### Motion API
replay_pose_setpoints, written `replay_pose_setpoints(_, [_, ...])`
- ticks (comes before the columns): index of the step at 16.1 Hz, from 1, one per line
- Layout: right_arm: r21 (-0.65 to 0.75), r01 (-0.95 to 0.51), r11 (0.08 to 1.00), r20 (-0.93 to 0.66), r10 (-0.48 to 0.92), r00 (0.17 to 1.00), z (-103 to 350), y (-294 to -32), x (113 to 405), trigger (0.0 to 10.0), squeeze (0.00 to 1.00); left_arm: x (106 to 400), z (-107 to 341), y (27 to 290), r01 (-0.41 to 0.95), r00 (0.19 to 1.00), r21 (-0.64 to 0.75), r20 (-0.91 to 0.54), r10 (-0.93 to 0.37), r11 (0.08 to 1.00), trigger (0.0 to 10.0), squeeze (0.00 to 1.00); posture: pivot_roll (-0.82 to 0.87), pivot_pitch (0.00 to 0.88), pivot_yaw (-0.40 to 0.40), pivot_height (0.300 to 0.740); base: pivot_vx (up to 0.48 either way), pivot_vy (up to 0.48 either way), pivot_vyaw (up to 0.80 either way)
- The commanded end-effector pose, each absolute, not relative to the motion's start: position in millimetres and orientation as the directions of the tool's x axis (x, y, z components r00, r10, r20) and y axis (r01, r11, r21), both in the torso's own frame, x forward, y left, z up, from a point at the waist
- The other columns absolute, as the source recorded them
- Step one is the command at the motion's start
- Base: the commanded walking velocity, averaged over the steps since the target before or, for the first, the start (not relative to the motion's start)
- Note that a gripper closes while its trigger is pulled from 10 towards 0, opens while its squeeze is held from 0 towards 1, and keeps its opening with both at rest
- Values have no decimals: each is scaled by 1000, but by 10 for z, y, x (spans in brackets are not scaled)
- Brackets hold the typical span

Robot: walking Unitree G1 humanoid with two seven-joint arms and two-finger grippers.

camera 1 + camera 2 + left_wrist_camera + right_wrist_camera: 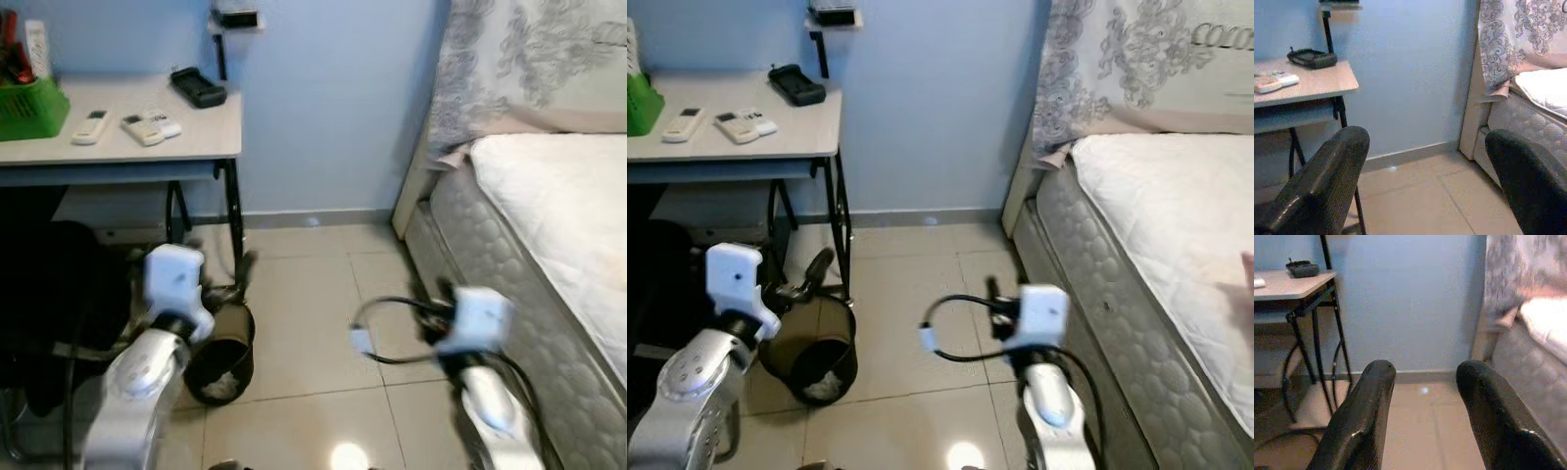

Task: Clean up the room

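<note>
At your far left a green basket (29,106) sits on the tabletop (196,137), with three white remote controls (147,127) lying beside it and a black device (198,86) toward the back edge, near the blue wall (323,98). Under the tabletop, by its black leg, you have a dark waste bin (813,362) standing on the tiled floor (304,313), with something pale inside it. Your left gripper (1425,186) hangs just above and beside that bin; in the left wrist view its two black fingers (1327,181) stand wide apart with nothing between them, pointing toward the wall and the table leg. Moving right, your right gripper (1422,421) is held over the open floor between the bin and the bed (549,215); its fingers (1361,421) are also parted and hold nothing. A black cable (960,328) loops out from that wrist. At your far right the bed runs along the wall, its quilted mattress side facing you, a white sheet on top and a patterned cover (519,49) at the head end.
</note>
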State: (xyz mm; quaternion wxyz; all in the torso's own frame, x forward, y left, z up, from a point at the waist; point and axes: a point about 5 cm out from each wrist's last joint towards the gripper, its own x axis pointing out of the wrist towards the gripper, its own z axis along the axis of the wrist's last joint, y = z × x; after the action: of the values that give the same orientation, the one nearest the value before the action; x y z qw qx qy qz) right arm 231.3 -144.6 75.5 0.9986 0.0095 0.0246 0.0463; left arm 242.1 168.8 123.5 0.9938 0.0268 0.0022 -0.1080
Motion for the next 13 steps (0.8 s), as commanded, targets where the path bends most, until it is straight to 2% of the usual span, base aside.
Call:
replay_pose_setpoints(1, [-30, -62, 998, -35, 61, 998, 819, -1455, 2401, 10000, 1000, 2467, 1223, 1756, 183, 983, 30, -22, -182, 983, 10000, 1000, -13, 0, -17, 728, 0, 0, 0])
replay_pose_setpoints(2, [95, -16, 995, -31, 19, 999, 838, -1475, 2442, 10000, 1000, 2502, 1217, 1800, 157, 987, 29, -34, -156, 987, 10000, 1000, -16, 0, -13, 728, 0, 0, 0])
replay_pose_setpoints(3, [126, 3, 992, -30, 1, 1000, 840, -1497, 2447, 10000, 1000, 2512, 1226, 1799, 152, 988, 26, -27, -151, 988, 10000, 1000, -14, 0, -15, 728, 0, 0, 0])
replay_pose_setpoints(6, [140, 51, 989, -42, -46, 998, 800, -1554, 2463, 10000, 1000, 2556, 1206, 1799, 118, 992, 17, -39, -117, 993, 10000, 1000, -3, 0, -24, 728, 0, 0, 0])
replay_pose_setpoints(12, [186, 10, 982, -19, -7, 1000, 820, -1538, 2515, 10000, 1000, 2576, 1187, 1764, 131, 991, -4, -32, -131, 991, 10000, 1000, -5, 0, -25, 728, 0, 0, 0])
replay_pose_setpoints(13, [176, 11, 984, -26, -7, 1000, 807, -1547, 2519, 10000, 1000, 2602, 1171, 1795, 115, 992, 7, -43, -115, 993, 10000, 863, -8, 0, -23, 728, 0, 0, 0])
